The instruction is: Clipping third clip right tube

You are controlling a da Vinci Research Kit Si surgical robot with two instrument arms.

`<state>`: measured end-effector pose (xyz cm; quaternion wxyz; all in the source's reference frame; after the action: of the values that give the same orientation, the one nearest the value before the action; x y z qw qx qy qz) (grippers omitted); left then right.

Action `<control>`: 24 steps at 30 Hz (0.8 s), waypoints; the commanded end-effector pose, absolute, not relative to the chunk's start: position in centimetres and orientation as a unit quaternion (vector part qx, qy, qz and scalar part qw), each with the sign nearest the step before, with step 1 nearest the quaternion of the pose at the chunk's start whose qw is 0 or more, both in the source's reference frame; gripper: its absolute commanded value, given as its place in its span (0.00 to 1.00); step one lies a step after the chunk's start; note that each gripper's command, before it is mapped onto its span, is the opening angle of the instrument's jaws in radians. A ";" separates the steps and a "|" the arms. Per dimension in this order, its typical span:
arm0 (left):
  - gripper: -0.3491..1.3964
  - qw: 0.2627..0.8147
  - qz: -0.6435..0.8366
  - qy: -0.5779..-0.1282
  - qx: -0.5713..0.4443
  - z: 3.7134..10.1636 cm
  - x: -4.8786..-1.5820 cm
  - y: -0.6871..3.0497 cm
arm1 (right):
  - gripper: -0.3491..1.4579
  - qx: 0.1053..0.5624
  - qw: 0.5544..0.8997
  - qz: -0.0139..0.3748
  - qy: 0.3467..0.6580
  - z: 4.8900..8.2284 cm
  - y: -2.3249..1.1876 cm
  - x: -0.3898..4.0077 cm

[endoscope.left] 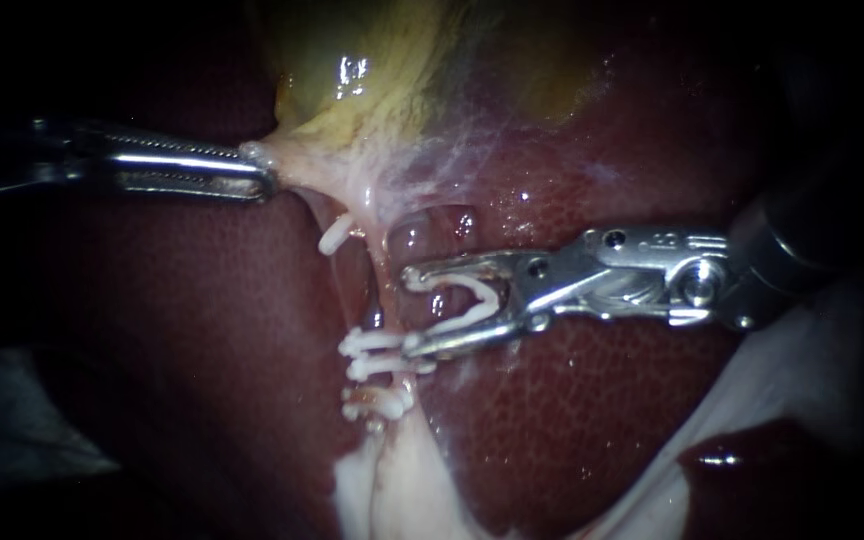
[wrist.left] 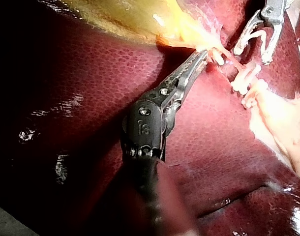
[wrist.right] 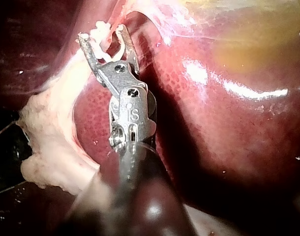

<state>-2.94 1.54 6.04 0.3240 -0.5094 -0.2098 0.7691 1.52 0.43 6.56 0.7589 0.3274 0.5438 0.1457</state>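
While L instrument (endoscope.left: 263,171) is clenched on gallbladder (endoscope.left: 352,90) neck to tension right tube (endoscope.left: 384,270), R instrument (endoscope.left: 412,310) grips loaded clip (endoscope.left: 472,298) in wide jaws, tips at tube just above set clips (endoscope.left: 377,355), prob. lining up to straddle it

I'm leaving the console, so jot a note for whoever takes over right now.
Jaws: left instrument shut on the gallbladder neck, stretching it; right instrument holds a new clip, unclosed.
The tube lies just ahead of its tips, not yet between them.
Done: one upper clip on, a cluster of clips lower.
Left: likely slide over the tube, then close the clip.
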 end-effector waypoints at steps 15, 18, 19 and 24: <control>0.00 0.325 0.769 -0.209 -0.509 6.03 -2.95 1.53 | 0.45 0.339 0.733 0.172 0.565 6.88 0.56 1.74; 0.00 0.325 0.769 -0.209 -0.509 6.03 -2.95 1.53 | 0.45 0.351 0.717 0.180 0.576 6.86 0.58 1.82; 0.00 0.325 0.769 -0.209 -0.509 6.03 -2.95 1.53 | 0.45 0.356 0.709 0.181 0.581 6.85 0.59 1.86; 0.00 0.325 0.769 -0.209 -0.509 6.03 -2.96 1.53 | 0.45 0.383 0.675 0.190 0.601 6.75 0.60 1.94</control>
<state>-2.95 1.53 6.03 0.3248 -0.5092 -0.2092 0.7691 1.95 0.60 6.74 0.6687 0.3884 0.6052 0.1892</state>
